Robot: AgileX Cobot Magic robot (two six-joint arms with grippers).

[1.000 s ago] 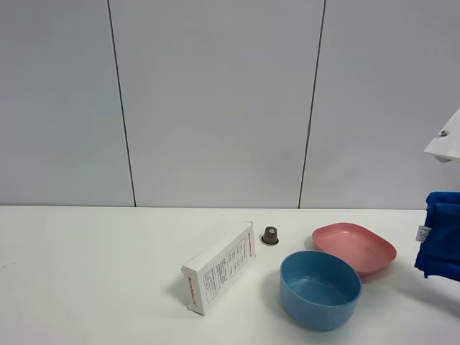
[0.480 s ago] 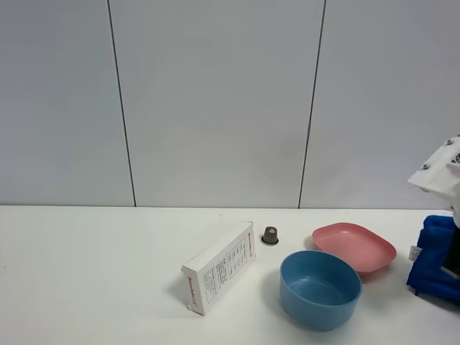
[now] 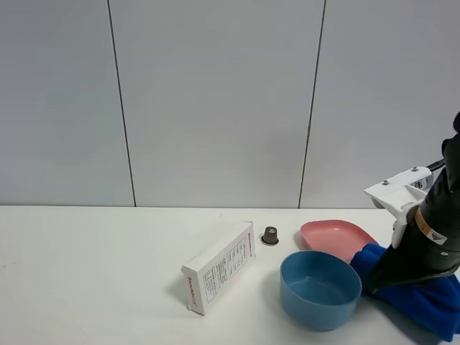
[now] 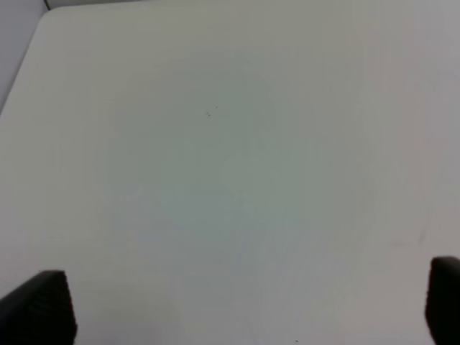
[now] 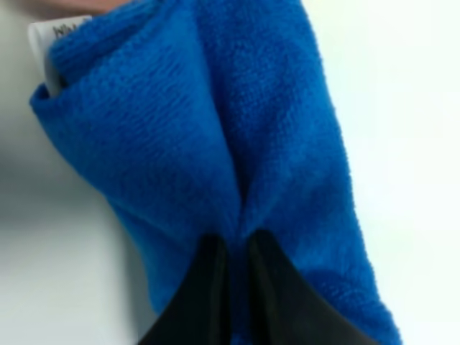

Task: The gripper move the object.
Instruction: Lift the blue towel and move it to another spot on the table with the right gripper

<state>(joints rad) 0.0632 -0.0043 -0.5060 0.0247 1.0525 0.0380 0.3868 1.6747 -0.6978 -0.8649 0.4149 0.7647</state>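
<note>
The royal-blue fuzzy towel (image 3: 424, 300) lies rumpled on the white table at the right, partly over the near edge of the pink dish (image 3: 332, 236). My right gripper (image 3: 382, 282) is shut on the towel; the dark arm with its white bracket (image 3: 397, 192) rises behind it. In the right wrist view the black fingers (image 5: 208, 287) pinch a fold of the towel (image 5: 215, 136), and a white label (image 5: 57, 36) shows at its corner. My left gripper (image 4: 244, 305) is open over bare table; only its two fingertips (image 4: 39, 305) show. It is out of the exterior view.
A light-blue bowl (image 3: 320, 289) stands just left of the towel. A white box (image 3: 220, 267) lies left of the bowl. A small brown capsule (image 3: 270, 235) stands behind them. The grey panelled wall closes the back of the table.
My right arm has come in from the right edge and down, carrying the towel left until it rests on the table against the pink dish. The left arm has not visibly moved.
</note>
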